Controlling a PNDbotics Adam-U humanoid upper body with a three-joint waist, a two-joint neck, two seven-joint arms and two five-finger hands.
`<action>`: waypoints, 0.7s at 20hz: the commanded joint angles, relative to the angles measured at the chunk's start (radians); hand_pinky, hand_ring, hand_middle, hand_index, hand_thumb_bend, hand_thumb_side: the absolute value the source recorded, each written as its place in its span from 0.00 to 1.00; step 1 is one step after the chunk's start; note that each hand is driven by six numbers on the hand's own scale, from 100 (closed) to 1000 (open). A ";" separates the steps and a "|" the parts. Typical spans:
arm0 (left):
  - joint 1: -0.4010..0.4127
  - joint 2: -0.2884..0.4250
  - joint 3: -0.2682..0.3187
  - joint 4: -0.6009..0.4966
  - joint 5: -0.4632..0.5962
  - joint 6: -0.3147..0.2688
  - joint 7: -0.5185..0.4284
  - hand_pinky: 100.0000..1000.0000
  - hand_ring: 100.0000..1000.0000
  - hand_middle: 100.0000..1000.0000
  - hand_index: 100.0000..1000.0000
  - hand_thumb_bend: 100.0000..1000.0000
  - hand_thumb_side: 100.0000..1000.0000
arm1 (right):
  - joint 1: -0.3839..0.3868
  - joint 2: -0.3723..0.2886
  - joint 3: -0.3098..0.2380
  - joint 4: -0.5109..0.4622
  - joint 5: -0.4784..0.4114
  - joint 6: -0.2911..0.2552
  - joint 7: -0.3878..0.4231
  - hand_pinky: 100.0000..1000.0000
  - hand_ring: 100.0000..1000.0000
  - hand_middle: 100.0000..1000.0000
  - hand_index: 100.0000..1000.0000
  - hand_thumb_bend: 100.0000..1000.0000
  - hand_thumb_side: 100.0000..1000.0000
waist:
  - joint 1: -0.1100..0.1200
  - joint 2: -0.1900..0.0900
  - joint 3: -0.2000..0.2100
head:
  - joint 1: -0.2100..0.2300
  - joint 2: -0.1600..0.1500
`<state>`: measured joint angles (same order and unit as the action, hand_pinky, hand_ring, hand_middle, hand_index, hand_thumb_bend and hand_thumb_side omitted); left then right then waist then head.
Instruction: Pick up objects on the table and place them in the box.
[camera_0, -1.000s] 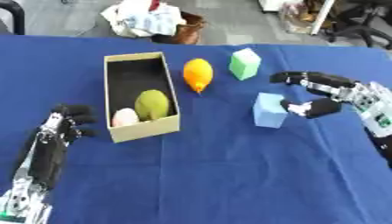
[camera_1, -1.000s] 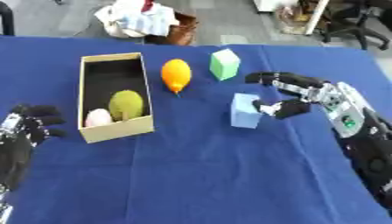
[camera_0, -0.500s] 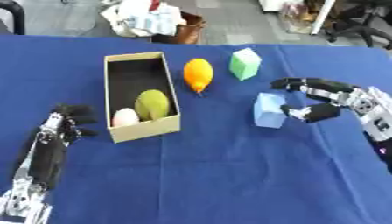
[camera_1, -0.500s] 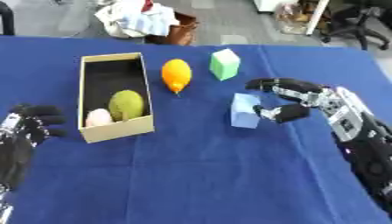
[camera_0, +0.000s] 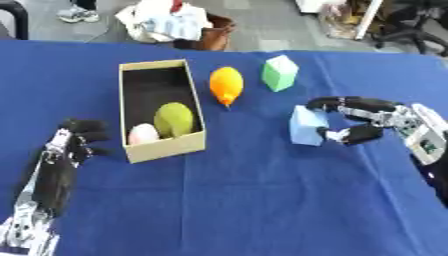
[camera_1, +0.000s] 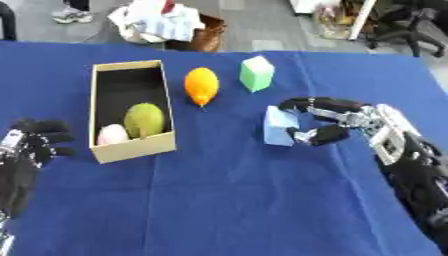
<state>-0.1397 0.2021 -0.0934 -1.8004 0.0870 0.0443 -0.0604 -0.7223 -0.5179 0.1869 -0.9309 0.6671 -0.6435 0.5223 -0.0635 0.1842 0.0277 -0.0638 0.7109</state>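
Left eye view: right hand (camera_0: 372, 122) has fingers and thumb curled around the pale blue block (camera_0: 307, 125), touching it on the blue-clothed counter (camera_0: 262, 200). Cardboard box (camera_0: 166, 145), well to its left, holds a green fruit (camera_0: 173, 119) and a pink egg shape (camera_0: 143, 134).
Right eye view: left hand (camera_1: 35, 142) hovers with fingers relaxed at the counter's left edge. Orange fruit (camera_1: 200, 85) and green block (camera_1: 255, 73) lie beyond the right hand, apart, with bare cloth nearer the viewer.

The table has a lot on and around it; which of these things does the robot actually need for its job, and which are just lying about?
Part of the job:
- cardboard box, already holding a green fruit and a pale pink object
- light blue block, with the right hand closing round it
- orange fruit
- green block

Just lying about:
- heap of cloth beyond the table
- office chair
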 joint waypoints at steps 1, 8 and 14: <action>-0.006 0.018 0.005 -0.020 0.001 -0.001 0.000 0.60 0.69 0.64 0.72 0.00 0.93 | -0.013 -0.007 0.011 0.009 0.032 -0.264 0.256 0.88 0.96 1.00 1.00 0.00 0.78 | -0.003 -0.012 0.000 | -0.003 0.000; -0.005 0.017 0.005 -0.019 0.002 0.000 0.000 0.60 0.69 0.64 0.72 0.00 0.93 | -0.020 0.006 -0.006 0.042 0.106 -0.264 0.189 0.88 0.96 1.00 1.00 0.00 0.75 | -0.002 -0.011 0.000 | -0.005 0.002; -0.005 0.017 0.005 -0.019 0.001 -0.001 -0.001 0.60 0.69 0.64 0.72 0.00 0.93 | -0.032 0.025 -0.021 0.068 0.182 -0.264 0.077 0.89 0.97 1.00 1.00 0.00 0.70 | 0.000 -0.011 0.000 | -0.006 0.002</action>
<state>-0.1397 0.2021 -0.0934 -1.8004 0.0870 0.0443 -0.0605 -0.7490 -0.4897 0.1621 -0.8759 0.8170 -0.7280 0.4379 -0.0635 0.1842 0.0274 -0.0669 0.7117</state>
